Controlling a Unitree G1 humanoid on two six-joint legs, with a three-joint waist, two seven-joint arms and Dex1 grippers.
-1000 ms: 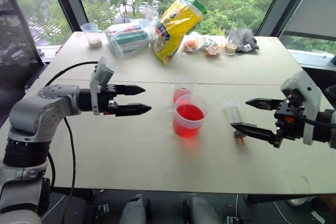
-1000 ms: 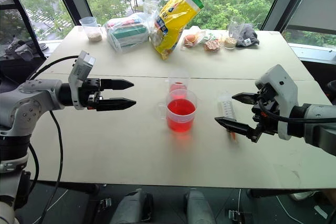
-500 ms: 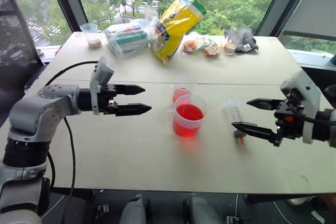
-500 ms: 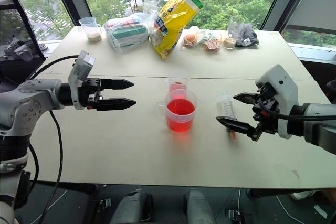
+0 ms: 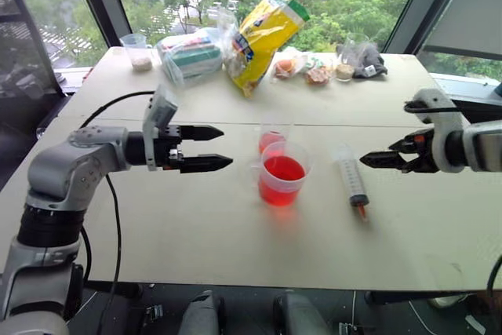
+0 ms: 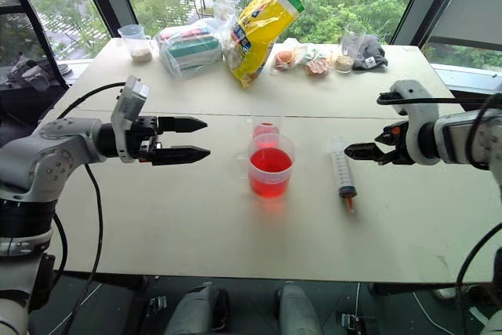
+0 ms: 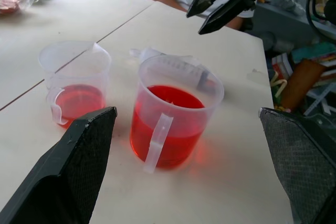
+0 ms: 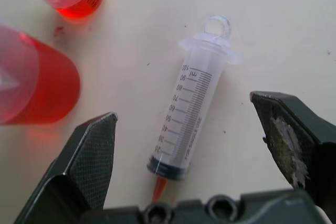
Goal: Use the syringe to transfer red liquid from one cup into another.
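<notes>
Clear syringe (image 8: 191,116) flat on table (image 5: 235,233)

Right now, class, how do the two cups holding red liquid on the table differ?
The handled cup is wider, while the small cup is narrower. The handled cup is over half full; the small cup holds less. The handled cup stands nearer the robot, the small cup just behind it. Both are clear plastic, upright, and hold red liquid.
</notes>
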